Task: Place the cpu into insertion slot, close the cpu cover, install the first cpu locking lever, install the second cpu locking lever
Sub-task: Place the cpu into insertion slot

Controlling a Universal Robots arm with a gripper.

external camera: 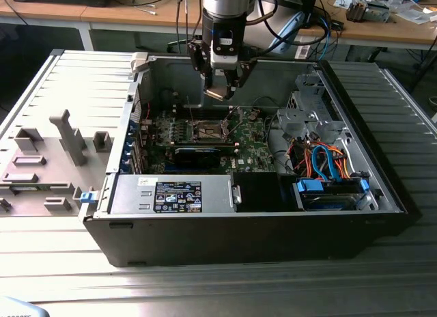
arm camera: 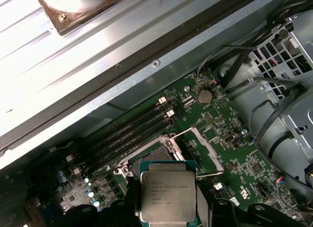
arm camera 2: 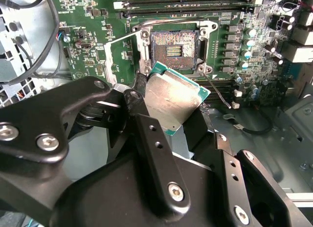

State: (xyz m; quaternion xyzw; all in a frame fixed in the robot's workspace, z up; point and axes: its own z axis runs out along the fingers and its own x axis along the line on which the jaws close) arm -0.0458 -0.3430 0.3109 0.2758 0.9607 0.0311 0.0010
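Open computer case [external camera: 239, 238] on ribbed metal table [external camera: 205, 293]; orange, blue cables [external camera: 329, 163] inside.

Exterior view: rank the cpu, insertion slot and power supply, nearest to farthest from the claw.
1. cpu: held in the claw, above the board.
2. insertion slot: on the board, just below the claw.
3. power supply: along the front wall of the case, toward the exterior view's left.

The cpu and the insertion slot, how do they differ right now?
The cpu hangs tilted in the gripper above the green board; the insertion slot lies flat on it, empty. The cpu's top is flat silvery metal; the insertion slot's centre is dark, rimmed in metal. Both are square.
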